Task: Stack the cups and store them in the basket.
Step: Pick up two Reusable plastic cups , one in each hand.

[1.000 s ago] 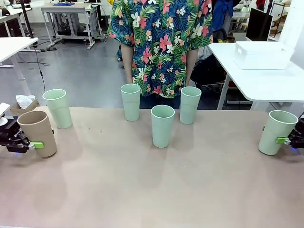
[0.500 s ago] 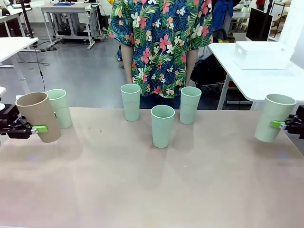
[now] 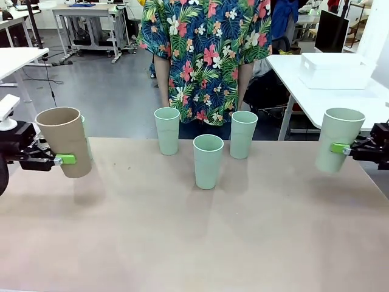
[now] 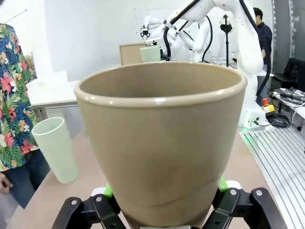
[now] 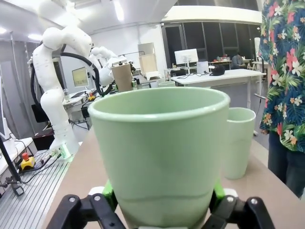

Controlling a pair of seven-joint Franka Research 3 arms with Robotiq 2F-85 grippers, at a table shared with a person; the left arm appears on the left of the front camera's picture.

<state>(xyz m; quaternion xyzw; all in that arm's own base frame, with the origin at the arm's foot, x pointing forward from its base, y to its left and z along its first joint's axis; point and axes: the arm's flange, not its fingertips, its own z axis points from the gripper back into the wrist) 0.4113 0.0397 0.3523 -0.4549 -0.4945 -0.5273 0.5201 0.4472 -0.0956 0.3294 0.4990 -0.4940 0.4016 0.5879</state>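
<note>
**Front view.** The left fingers (image 3: 64,159) pinch a tan-brown cup (image 3: 62,139) low on its wall, with one green pad showing on the near side. The cup hangs clear of the surface (image 3: 194,237) near its left edge, mouth up and slightly tilted, with its shadow falling below it. The right fingers (image 3: 338,148) pinch a mint-green cup (image 3: 338,137) in the same way. It is held in the air at the right edge, mouth up, with its base leaning a little toward the middle.

Three more green cups stand upright and apart near the far middle of the surface: a rear-left cup (image 3: 166,130), a front cup (image 3: 208,160) and a rear-right cup (image 3: 243,134). The front cup is nearest the robot and lies between the other two. A person (image 3: 203,55) in a flowered shirt stands just behind them at the far side. The basket (image 3: 337,72) — a white tub — sits on a separate white table (image 3: 328,106) beyond the right end, well apart from every cup.

**Left wrist view.** The tan-brown cup (image 4: 162,138) sits between both fingers, with green pads pressed against opposite sides of its lower wall.

**Right wrist view.** The mint-green cup (image 5: 159,152) is clamped in the same manner — pads on either side, rim toward the camera's top.
</note>
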